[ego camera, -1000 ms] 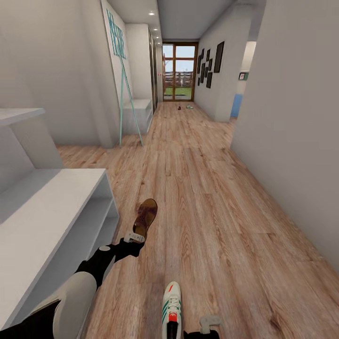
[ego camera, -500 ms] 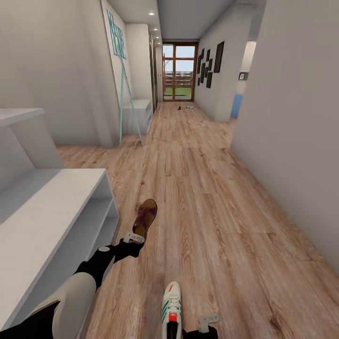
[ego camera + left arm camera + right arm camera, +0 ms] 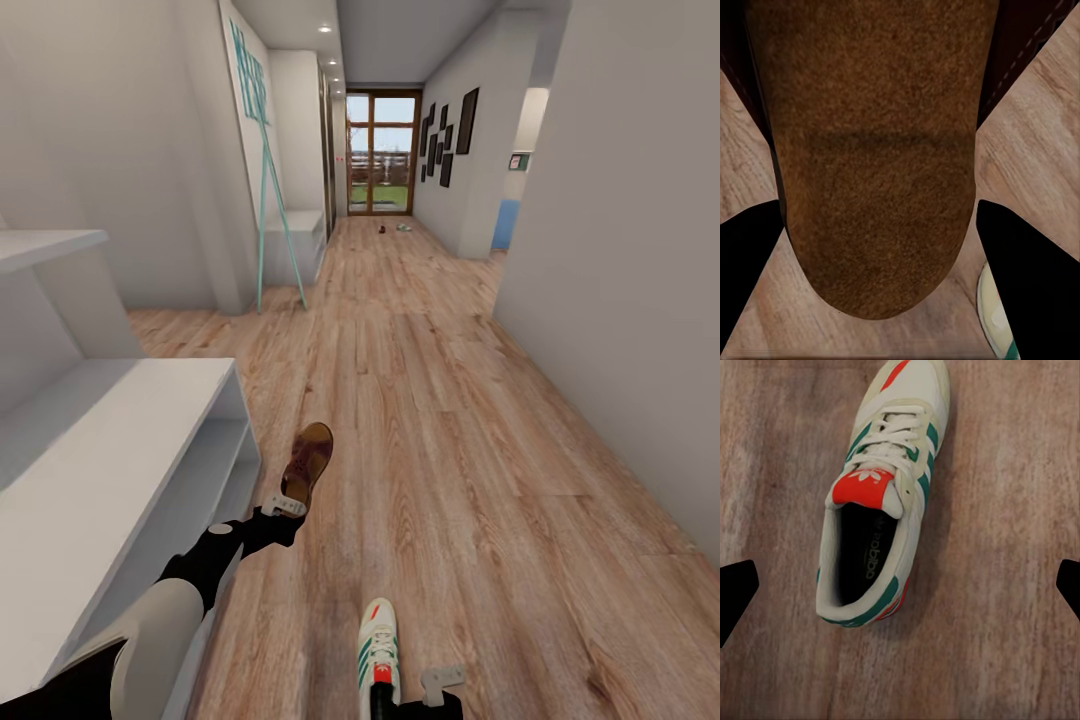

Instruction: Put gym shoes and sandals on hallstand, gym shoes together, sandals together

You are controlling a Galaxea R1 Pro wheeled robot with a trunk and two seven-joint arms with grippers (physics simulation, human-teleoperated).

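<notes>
Your left gripper (image 3: 285,503) clenches one sandal (image 3: 308,464) to carry it to the hallstand (image 3: 120,440) at left, while your right gripper (image 3: 900,585) hangs released above a gym shoe (image 3: 881,487) on the corridor floor (image 3: 450,420).

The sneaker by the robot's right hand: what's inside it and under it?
The gym shoe has a dark, empty insole with faint lettering; the insole's toe end is hidden under the red tongue. It lies on the wood floor, which its sole covers.
</notes>
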